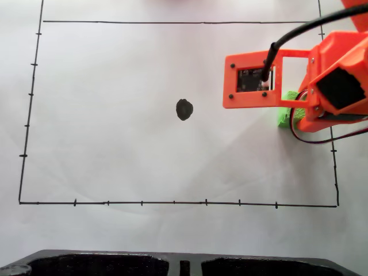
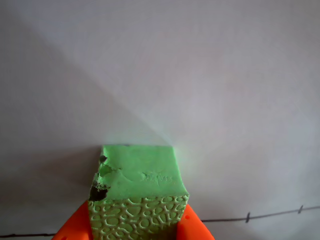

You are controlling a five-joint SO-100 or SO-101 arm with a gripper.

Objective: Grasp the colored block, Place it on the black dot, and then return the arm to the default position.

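block (image 2: 137, 192): green, sits between the orange fingers (image 2: 192, 227)
fingers: pinching the block, looks like
dot (image 1: 184, 109): well left of the arm (image 1: 328, 86), bare

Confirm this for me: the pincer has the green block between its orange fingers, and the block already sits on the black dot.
Not quite. The pincer does have the green block between its orange fingers, as the wrist view shows. But the block is not on the black dot: in the fixed view the dot lies bare at the middle of the paper, and the block is far to its right, under the arm.
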